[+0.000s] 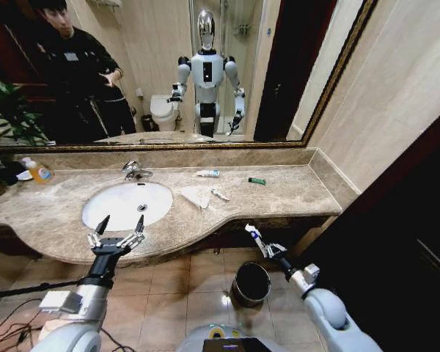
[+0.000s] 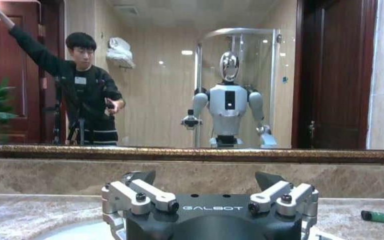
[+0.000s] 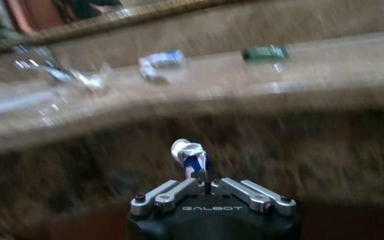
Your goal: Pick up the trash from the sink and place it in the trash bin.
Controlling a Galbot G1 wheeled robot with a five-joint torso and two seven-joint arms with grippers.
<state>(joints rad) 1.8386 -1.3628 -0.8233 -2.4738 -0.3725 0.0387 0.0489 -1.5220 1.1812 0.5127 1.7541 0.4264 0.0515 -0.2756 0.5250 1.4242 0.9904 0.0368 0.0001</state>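
My right gripper [image 1: 268,249] is shut on a white-and-blue tube [image 1: 254,236] of trash, below the counter's front edge and just above the dark round trash bin [image 1: 251,283] on the floor. In the right wrist view the tube [image 3: 189,154] stands up from the shut gripper [image 3: 204,181]. More trash lies on the counter right of the white oval sink [image 1: 127,204]: a crumpled tissue [image 1: 198,196], a tube [image 1: 208,174], a smaller sachet [image 1: 220,194] and a green piece [image 1: 257,180]. My left gripper [image 1: 122,224] is open at the sink's near rim, holding nothing.
A chrome tap [image 1: 136,171] stands behind the sink, and an orange-liquid bottle [image 1: 38,172] sits at the counter's far left beside a plant [image 1: 11,110]. A mirror [image 1: 205,66] backs the counter. A wall [image 1: 396,95] closes the right side. Cables [image 1: 7,323] lie on the tiled floor.
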